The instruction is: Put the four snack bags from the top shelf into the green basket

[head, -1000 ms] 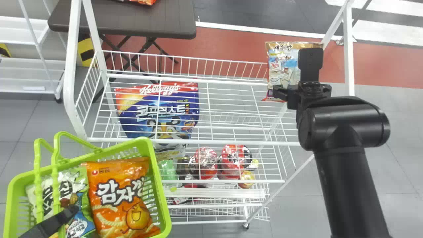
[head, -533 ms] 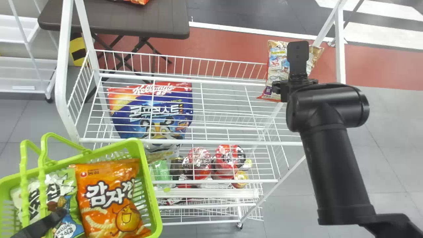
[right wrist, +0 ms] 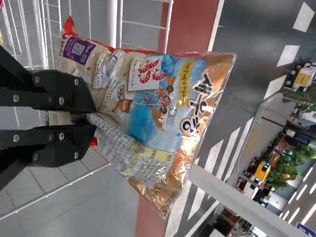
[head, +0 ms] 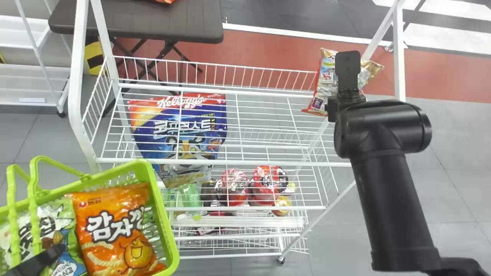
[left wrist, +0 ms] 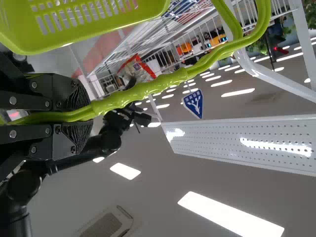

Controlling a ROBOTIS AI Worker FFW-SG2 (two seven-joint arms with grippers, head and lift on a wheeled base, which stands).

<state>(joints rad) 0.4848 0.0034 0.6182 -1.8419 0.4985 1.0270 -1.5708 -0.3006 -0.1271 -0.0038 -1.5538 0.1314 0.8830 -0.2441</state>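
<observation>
Green basket [head: 165,222] has shifted left relative to the white rack [head: 78,57].

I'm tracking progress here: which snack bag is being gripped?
The gold-and-blue bag, pinched by the right gripper; the orange bag and the green-and-white bag lie in the green basket.

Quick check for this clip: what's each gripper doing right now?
Left gripper: closed, holding the green basket handle.
Right gripper: closed, holding a snack bag.
</observation>
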